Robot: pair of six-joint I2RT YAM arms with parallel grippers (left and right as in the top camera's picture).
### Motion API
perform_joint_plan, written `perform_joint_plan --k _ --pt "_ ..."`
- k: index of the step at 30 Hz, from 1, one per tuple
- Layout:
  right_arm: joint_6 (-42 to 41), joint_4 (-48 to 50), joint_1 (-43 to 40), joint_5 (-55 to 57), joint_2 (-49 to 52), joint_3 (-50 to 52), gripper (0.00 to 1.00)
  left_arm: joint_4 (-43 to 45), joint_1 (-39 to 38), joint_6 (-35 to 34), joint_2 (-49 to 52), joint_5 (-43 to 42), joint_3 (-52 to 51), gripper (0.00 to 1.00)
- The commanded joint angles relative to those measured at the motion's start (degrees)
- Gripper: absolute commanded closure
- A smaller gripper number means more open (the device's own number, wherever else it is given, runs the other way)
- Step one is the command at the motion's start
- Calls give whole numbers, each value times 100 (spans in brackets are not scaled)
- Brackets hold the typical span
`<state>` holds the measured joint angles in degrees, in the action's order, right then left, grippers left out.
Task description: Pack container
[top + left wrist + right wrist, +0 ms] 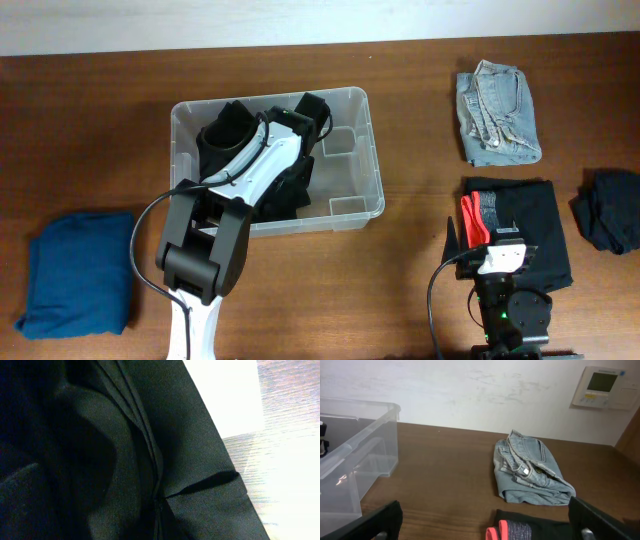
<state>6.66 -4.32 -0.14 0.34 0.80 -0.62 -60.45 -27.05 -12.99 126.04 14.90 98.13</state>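
1. Black cloth fills the left wrist view, folded in ridges right against the left gripper, which is sunk inside the container. Its fingers are pressed together; whether any cloth is caught between them cannot be told.
2. Beyond those fingers, off to their right, lie a white label and a strip of wood grain seen through the clear base.
3. From overhead, the clear plastic bin sits on the brown table, the black clothing heaped in its left half around the left arm (the right half shows bare ribs).
4. Spread wide and holding nothing, the right gripper hangs low over a folded black garment; a red-and-grey item lies just ahead, between its fingers.
5. Farther ahead of the right fingers lie folded light-blue jeans; the container wall stands well off to their left.
6. Well apart from either gripper, a folded blue garment lies at the table's left edge and a dark bundle at its right.
7. A wall panel hangs behind the jeans.
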Motion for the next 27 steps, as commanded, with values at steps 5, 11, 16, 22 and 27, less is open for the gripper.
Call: perform_joint_plan --k 5,11,16,22,27 --pt "20 -31 -35 31 -59 31 2 52 -35 109 155 -459 138 99" --pt "20 -33 -35 31 -59 31 1 138 -44 107 151 -699 566 99" --pt "20 -31 -35 31 -59 31 2 140 -44 109 -55 -540 1023 99" --pt "20 -33 -35 31 -59 31 2 136 46 -404 -634 789 1303 99" --pt "20 -31 -35 31 -59 31 2 98 442 -994 -898 1200 1303 99"
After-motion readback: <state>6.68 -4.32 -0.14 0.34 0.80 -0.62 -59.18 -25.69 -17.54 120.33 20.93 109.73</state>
